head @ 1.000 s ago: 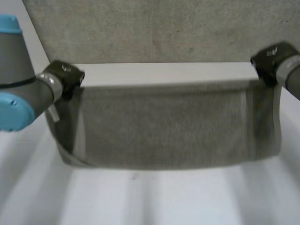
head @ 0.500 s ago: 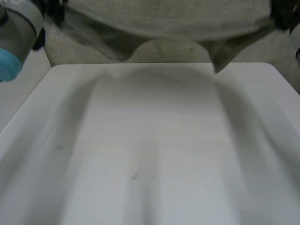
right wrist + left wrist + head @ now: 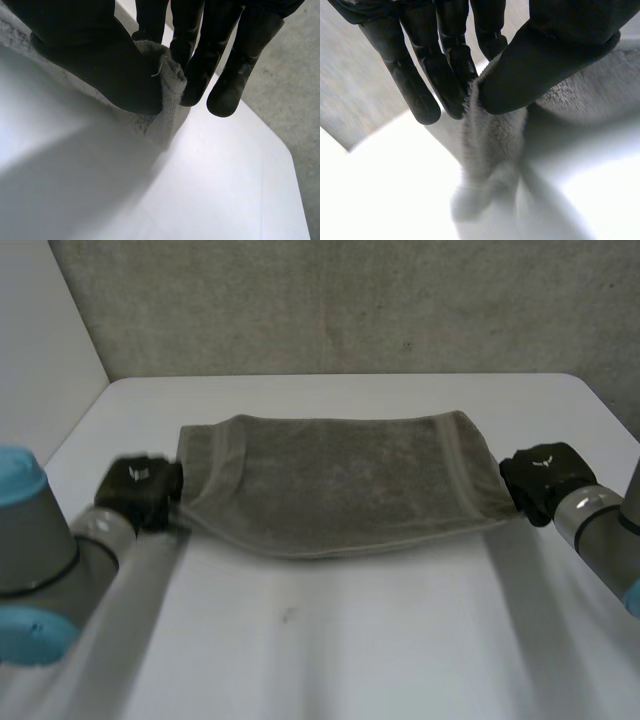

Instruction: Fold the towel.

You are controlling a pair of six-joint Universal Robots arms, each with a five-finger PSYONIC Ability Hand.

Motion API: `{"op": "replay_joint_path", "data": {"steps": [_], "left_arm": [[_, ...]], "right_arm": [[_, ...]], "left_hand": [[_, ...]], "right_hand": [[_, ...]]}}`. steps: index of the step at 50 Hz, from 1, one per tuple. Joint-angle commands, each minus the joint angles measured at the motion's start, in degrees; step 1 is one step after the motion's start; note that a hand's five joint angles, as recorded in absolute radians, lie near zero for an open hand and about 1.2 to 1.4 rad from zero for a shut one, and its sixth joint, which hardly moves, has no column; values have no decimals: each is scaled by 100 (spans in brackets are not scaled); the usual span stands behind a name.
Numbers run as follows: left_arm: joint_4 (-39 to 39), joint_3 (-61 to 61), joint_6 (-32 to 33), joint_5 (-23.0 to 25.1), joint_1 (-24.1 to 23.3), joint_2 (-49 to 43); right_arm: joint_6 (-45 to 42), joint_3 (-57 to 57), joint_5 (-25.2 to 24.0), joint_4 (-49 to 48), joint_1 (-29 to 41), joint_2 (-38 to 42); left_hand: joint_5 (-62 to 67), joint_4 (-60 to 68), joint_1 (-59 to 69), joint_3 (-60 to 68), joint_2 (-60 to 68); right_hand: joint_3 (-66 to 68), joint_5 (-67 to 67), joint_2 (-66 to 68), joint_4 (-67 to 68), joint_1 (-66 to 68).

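The left arm [image 3: 45,570] reaches in from 7 o'clock and the right arm [image 3: 605,540] from 4 o'clock, both low over the white surface [image 3: 350,640], with their wrists angled inward toward each other. The left hand [image 3: 140,490] sits at the 9 o'clock end of the grey towel [image 3: 335,480], at its near corner, and the right hand [image 3: 545,478] sits at the 3 o'clock end, also by the near corner. In the left wrist view the thumb [image 3: 555,55] presses a ridge of towel [image 3: 490,145] against the straight fingers [image 3: 447,65], so this hand is pinching the cloth; the gathered corner hangs from the pinch down to the surface [image 3: 395,190] below the fingertips. In the right wrist view the thumb [image 3: 100,60] clamps a small bunched corner of towel [image 3: 167,97], with a loose thread, against the fingers [image 3: 200,60], so this hand is pinching the cloth too, about a hand's width above the surface [image 3: 210,190]. The towel lies spread across the middle of the surface, stretched between the two hands, its long side running from 9 to 3 o'clock. A woven band crosses it near each short end. Its far edge, toward 12 o'clock, is fairly straight, while its near edge bows out toward 6 o'clock between the hands. Beyond the surface at 12 o'clock stands a rough grey wall [image 3: 350,300].
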Motion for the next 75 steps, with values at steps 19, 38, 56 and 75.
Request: {"op": "replay_joint_path", "data": {"steps": [19, 38, 56, 75], "left_arm": [[407, -1014, 828, -3, 98, 252], [398, -1348, 846, -20, 63, 375], [-1164, -2061, 1373, 6, 422, 3659], [-1572, -1586, 1399, 472, 696, 3138]], "right_arm": [[7, 948, -422, -51, -858, -591], [7, 1044, -413, 11, -938, -600], [-916, 842, -1011, 2050, -1439, -2366], [-1013, 183, -1283, 2691, -1430, -2428]], "left_hand": [[-2337, -2358, -2289, -2351, -2359], [1042, 1021, 1090, 1028, 1019], [1042, 1021, 1090, 1028, 1019], [1042, 1021, 1090, 1028, 1019]], "right_hand": [[196, 967, 403, 205, 1023], [196, 967, 403, 205, 1023], [196, 967, 403, 205, 1023], [196, 967, 403, 205, 1023]]}}
